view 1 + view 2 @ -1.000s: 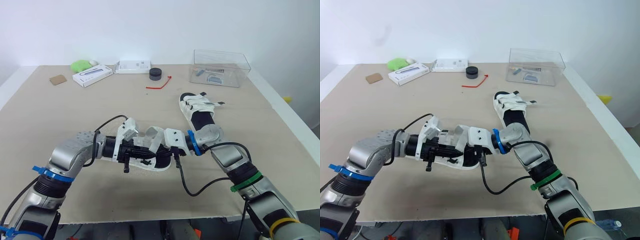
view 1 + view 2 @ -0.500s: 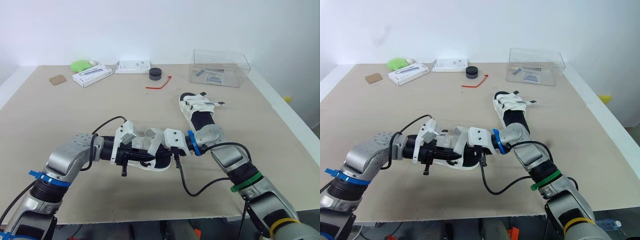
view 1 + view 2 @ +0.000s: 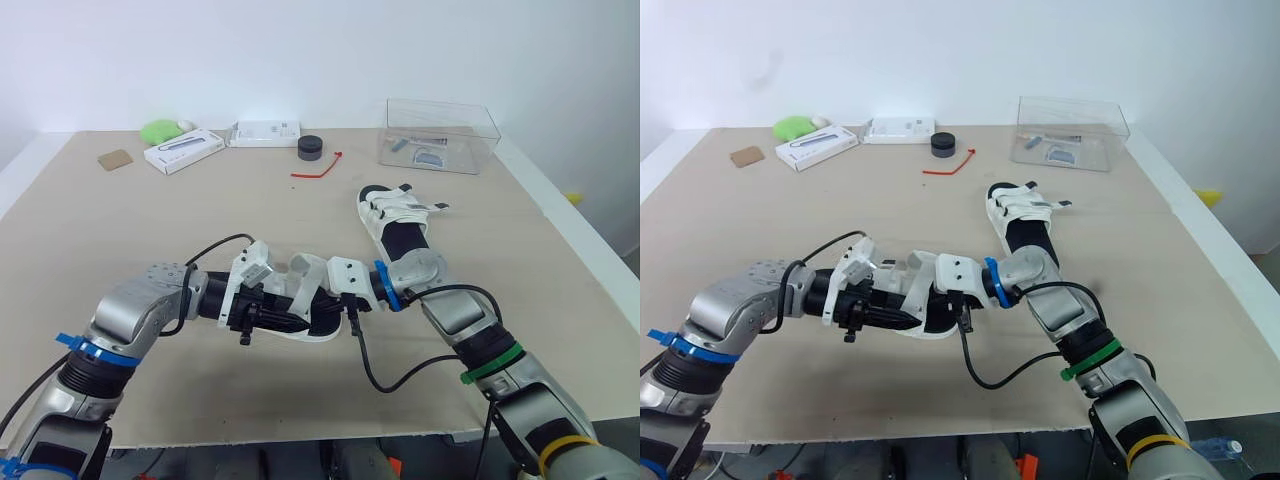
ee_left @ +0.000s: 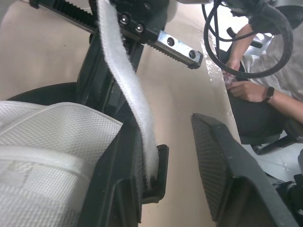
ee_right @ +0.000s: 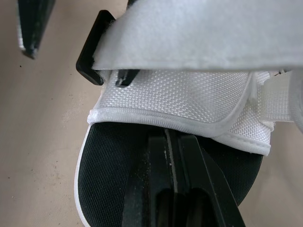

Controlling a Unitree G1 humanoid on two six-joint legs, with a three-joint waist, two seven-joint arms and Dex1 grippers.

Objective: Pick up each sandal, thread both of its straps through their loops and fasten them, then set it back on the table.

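White woven-mesh sandal [image 3: 312, 300] with black footbed and its white-and-black twin [image 3: 397, 222] stand out against a beige tabletop [image 3: 150, 230], with a red tie [image 3: 318, 167], black puck [image 3: 311, 148] and lime-green object [image 3: 160, 130] toward 12 o'clock.

Clear box [image 3: 441, 128] contents too small to tell, near sandal [image 3: 308, 272] partly hidden

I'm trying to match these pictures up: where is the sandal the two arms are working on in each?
Left eye view: sandal, just below centre.
Right eye view: sandal, below centre, slightly further left.
Left wrist view: its white mesh upper, close up.
Right wrist view: mesh upper and black footbed.
Shared landmark: its loose white strap.
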